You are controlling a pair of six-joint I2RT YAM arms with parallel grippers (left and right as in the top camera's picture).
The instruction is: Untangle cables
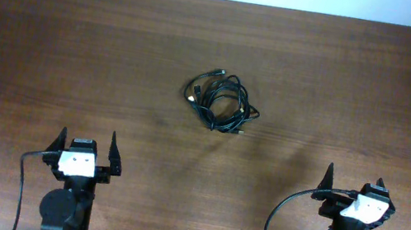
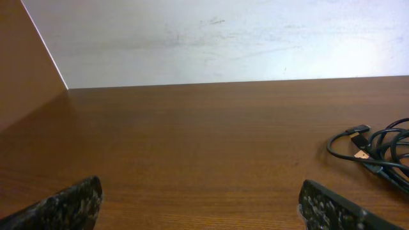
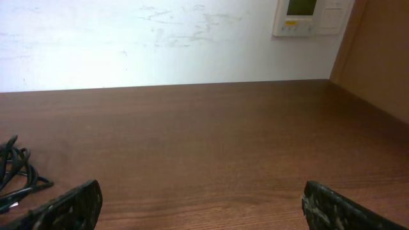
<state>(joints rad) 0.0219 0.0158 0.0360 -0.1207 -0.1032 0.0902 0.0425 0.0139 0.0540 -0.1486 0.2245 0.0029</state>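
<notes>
Awaiting approach: cables, one tangled bundle; left gripper and right gripper well short of it, both wide open, empty; advise pinching separate outer loops, not plugs.

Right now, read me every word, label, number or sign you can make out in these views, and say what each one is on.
No text can be read in any view.
wall panel: greenish display and small marks, too blurred to read.
white patch on the left wrist: no print legible.
white patch on the right wrist: no print legible.
cables: no markings visible.
</notes>
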